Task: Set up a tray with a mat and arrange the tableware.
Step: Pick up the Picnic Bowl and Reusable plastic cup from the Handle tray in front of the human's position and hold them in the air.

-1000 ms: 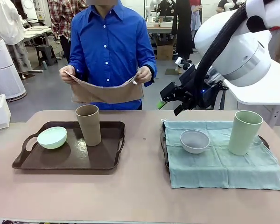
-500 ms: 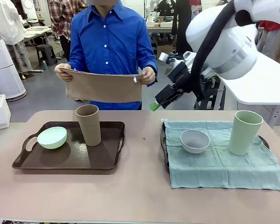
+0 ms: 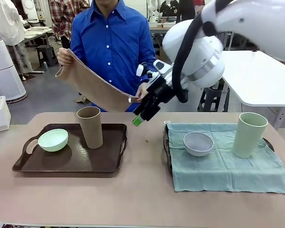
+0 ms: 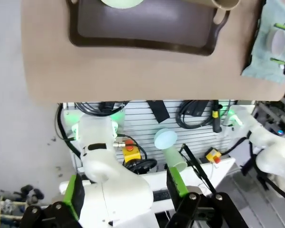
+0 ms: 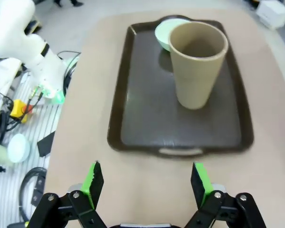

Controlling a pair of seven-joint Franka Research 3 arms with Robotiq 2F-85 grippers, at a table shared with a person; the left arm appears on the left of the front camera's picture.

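The right tray [image 3: 167, 147] already has its green mat [image 3: 228, 166], with the grey-blue bowl [image 3: 198, 143] and pale green cup [image 3: 248, 134] standing on it. The left tray [image 3: 76, 159] has no mat yet, just the mint bowl [image 3: 52, 140] and tan cup [image 3: 90, 127] on its bare floor. Across the table [image 3: 142, 199] a person holds a tan mat [image 3: 92, 85] slanted between both hands. The right claw [image 3: 137, 119] hangs above the table between the trays, spread wide and empty, facing the tan cup. The left claw [image 4: 126, 190] hangs well back from the table, also wide and empty. I'd judge the left tray is being cleared for the tan mat, so next the right claw should close around the tan cup and lift it out upright. I can read no brand or writing.
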